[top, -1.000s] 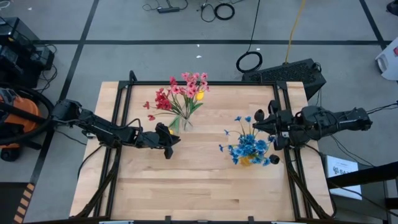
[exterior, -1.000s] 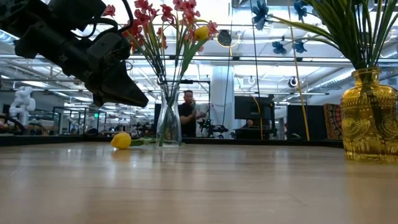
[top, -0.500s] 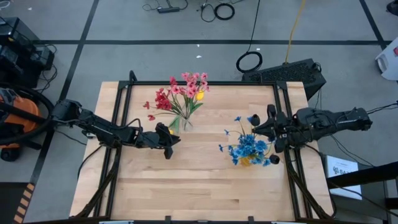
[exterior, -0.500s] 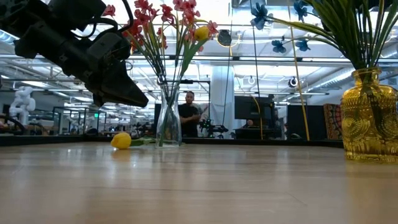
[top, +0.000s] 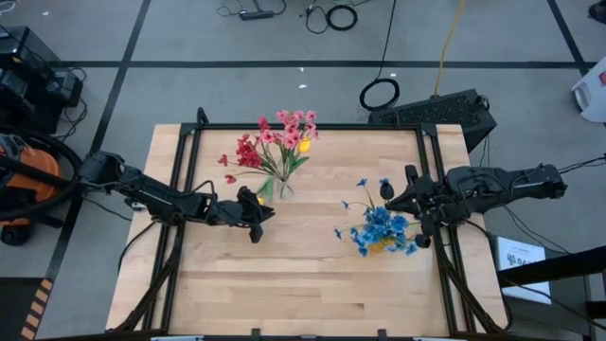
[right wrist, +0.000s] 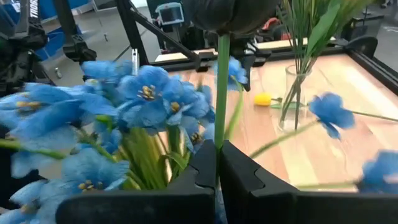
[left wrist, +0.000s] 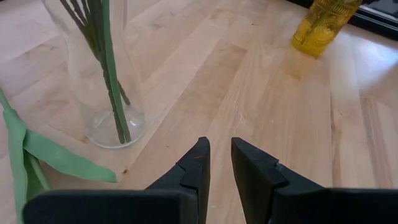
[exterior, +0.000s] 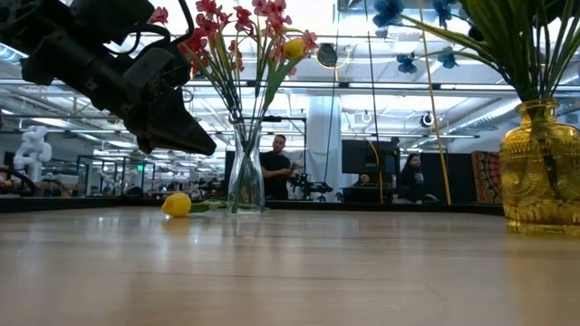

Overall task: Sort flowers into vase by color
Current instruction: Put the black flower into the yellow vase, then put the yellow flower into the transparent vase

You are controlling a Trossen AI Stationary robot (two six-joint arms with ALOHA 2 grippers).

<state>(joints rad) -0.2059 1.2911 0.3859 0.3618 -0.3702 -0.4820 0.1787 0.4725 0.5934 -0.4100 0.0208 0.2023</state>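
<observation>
My right gripper [top: 390, 197] hovers over the yellow glass vase [exterior: 541, 172], which is full of blue flowers [top: 379, 223], and is shut on a dark-budded flower [right wrist: 233, 12]. The clear vase [top: 282, 188] holds red, pink and yellow blooms [top: 279, 142]. One yellow bud [exterior: 177, 205] lies on the table just left of the clear vase, its green leaf [left wrist: 56, 158] flat on the wood. My left gripper [left wrist: 221, 162] waits beside that bud, above the table, with its fingers a narrow gap apart and holding nothing. My right gripper pinches the dark-budded flower's thin green stem [right wrist: 219, 140] between its two fingers, some way below the bud. The fingers come level from the table's right and lie across the stem. The stem stands upright, bud above; its lower end is hidden among the blue flowers.
A black frame rail [top: 189, 180] runs along the table's left, far and right sides. Bare wood [top: 303, 284] stretches across the near half of the table. People stand in the room beyond the far edge [exterior: 276, 167].
My right gripper, still shut on the stem, has drifted a little toward the table's near edge, over the yellow vase. The blue blooms have shifted and bunched closer together, and the yellow vase has slid slightly toward the table's right.
</observation>
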